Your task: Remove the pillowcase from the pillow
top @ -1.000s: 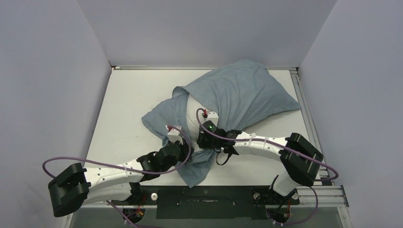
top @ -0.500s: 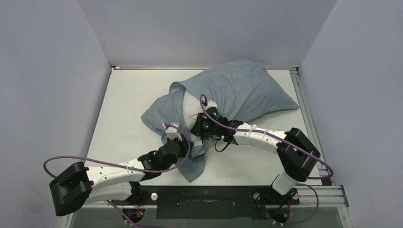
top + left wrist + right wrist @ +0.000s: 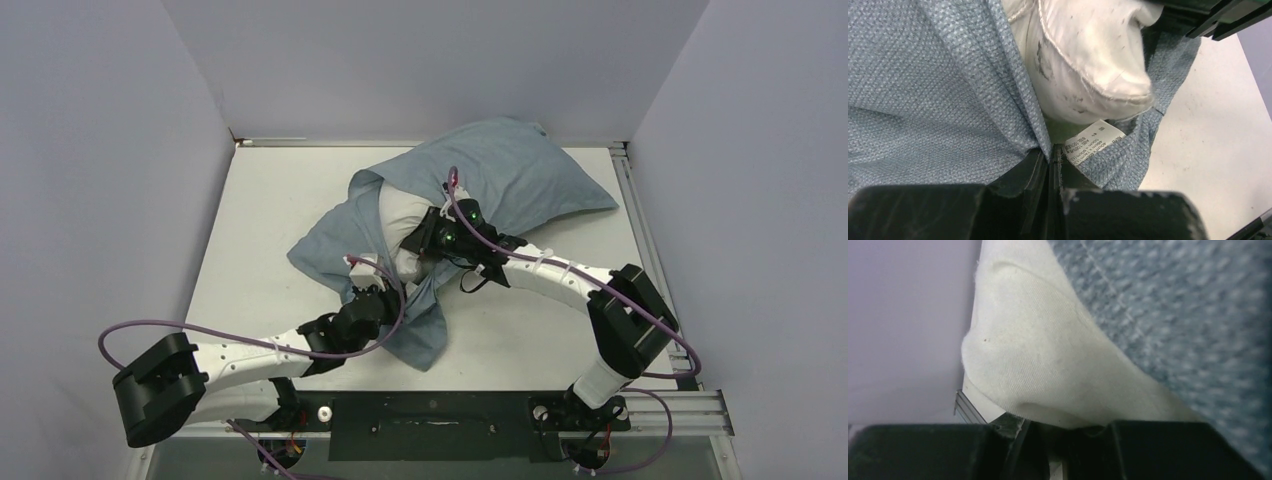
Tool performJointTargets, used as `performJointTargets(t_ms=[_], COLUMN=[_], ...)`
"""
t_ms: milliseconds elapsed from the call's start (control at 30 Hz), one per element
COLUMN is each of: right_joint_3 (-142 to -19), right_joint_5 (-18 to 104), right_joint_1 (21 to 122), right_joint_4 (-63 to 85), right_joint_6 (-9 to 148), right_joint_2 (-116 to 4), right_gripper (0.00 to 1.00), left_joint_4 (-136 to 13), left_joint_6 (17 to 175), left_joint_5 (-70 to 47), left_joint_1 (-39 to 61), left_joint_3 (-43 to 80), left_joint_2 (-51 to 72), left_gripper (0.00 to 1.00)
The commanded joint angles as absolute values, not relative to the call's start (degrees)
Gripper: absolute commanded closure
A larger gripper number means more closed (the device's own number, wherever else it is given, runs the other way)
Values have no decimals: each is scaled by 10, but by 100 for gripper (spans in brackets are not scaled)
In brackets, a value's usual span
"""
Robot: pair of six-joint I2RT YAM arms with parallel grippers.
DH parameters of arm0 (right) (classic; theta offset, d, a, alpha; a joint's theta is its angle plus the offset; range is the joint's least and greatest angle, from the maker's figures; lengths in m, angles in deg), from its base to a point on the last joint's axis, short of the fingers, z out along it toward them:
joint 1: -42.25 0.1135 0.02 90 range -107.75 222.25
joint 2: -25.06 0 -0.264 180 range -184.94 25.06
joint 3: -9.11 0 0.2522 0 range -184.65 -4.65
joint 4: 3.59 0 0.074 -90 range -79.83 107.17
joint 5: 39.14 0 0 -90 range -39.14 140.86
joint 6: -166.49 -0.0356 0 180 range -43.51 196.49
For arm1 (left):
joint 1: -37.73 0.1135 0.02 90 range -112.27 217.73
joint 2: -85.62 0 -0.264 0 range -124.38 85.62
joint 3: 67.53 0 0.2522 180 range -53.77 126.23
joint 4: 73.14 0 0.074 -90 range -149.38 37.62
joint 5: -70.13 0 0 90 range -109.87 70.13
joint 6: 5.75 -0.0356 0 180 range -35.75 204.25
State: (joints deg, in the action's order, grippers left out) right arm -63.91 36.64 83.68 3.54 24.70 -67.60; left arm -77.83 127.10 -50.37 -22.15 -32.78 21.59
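Lying on the worktop point(image 3: 260, 200): the pillowcase point(image 3: 510, 185), grey-blue face up, ran from the far right corner toward the near middle, its open end loose and rumpled.
Pillow point(image 3: 398, 220): white and mostly inside the pillowcase; one end bulged out of the mouth near the worktop's middle.
Left jaws: together, clamped on the pillowcase's hem at the mouth, just below the bare pillow end.
Right jaws: clamped on the pillow's white corner, with grey-blue cloth touching alongside.
Edges: the pillowcase's far end lay close to the back wall; its near flap stopped short of the near edge.
Open room: bare worktop lay to the left and along the near right.
Top view alone: the left arm point(image 3: 250, 355) and right arm point(image 3: 570, 280) met at the mouth.
Left wrist view alone: a white care label point(image 3: 1093, 142) sat inside the hem beside the pinched fold, and dark smudges marked the pillow.
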Motion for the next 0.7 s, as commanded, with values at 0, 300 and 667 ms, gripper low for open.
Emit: performJointTargets(t_ms=[0,300,667], right_joint_3=[-729,-701,-653], right_joint_5=[384,281,305], right_joint_1=[807,795,794], right_joint_4=[-270,-219,126], right_joint_6=[180,182,385], right_joint_2=[-646,-573,-339], right_gripper=[95,95,95], left_joint_4=[-708,-663,-680], left_joint_6=[1274,1274,1267], left_joint_5=[-411,-466,-433], left_joint_1=[-242,-223,-96], left_joint_3=[-308,-284,-282], left_joint_2=[182,189,187], left_gripper=[100,100,100])
